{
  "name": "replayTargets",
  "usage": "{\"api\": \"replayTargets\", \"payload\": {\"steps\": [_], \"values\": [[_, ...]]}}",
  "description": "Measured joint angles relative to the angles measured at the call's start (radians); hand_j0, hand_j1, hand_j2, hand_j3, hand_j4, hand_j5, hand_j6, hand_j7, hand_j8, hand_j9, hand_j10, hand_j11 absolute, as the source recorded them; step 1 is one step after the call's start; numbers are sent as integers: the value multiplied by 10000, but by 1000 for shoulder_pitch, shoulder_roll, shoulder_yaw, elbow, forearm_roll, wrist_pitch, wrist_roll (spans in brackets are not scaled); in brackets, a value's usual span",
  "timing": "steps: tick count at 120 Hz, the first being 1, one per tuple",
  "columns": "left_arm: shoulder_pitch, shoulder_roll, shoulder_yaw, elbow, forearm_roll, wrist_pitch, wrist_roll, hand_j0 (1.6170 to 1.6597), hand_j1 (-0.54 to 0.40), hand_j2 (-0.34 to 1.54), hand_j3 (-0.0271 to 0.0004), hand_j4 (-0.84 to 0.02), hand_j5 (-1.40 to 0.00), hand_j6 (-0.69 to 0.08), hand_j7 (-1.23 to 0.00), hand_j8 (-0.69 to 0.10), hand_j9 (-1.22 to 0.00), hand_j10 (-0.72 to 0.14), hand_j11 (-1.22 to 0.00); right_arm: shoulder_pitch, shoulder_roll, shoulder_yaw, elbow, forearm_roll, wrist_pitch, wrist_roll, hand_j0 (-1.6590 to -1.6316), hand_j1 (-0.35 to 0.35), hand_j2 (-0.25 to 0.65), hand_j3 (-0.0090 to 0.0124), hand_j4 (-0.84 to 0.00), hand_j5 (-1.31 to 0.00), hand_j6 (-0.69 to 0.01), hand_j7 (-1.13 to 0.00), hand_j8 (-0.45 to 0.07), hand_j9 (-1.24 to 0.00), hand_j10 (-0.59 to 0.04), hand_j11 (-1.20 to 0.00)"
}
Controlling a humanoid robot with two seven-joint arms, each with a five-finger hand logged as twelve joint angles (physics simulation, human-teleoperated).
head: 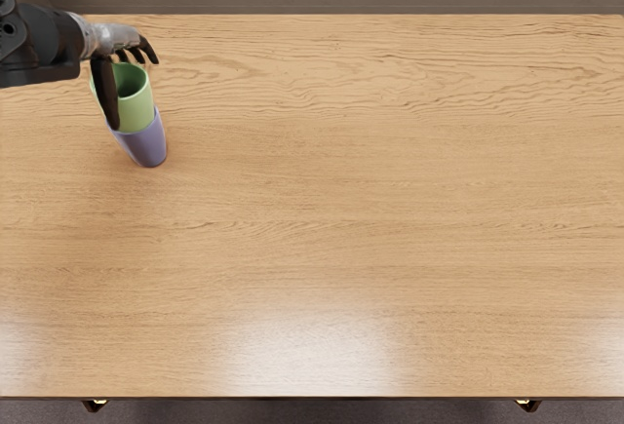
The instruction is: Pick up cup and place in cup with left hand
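Observation:
My left hand [132,83] is at the upper left of the head view, its fingers spread. The thumb hangs down along the left side of the green cup [136,107], while the other fingers reach out past its rim at the back. The green cup sits with its lower part inside the purple cup [147,145], its open mouth facing up. The hand hides part of the green cup's left side. Whether the thumb touches that side cannot be told.
The wooden table [341,210] fills most of the view. Its back edge runs along the top, in front of a grey-brown wall, and its front edge lies near the bottom.

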Motion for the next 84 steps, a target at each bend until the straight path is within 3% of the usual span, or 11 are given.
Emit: {"api": "replayTargets", "payload": {"steps": [31, 84], "values": [[1, -16, 1, -2, 0, 13, 0, 16575, 2896, 114, 0, -654, -812, -520, -815, -473, -822, -568, -830, 0, 0, 0, 0, 0, 0, 0, -16581, -3204, -48, 0, -240, -310, -240, -310, -239, -310, -239, -310], [-12, -124, -4, -76, -2, 14, 0, 16580, 3431, 23, 0, -104, -98, -99, -96, -90, -96, -90, -96, 1, 0, 0, 0, 0, 0, 0, -16581, -3203, -49, 0, -240, -311, -241, -311, -240, -311, -240, -311]]}}
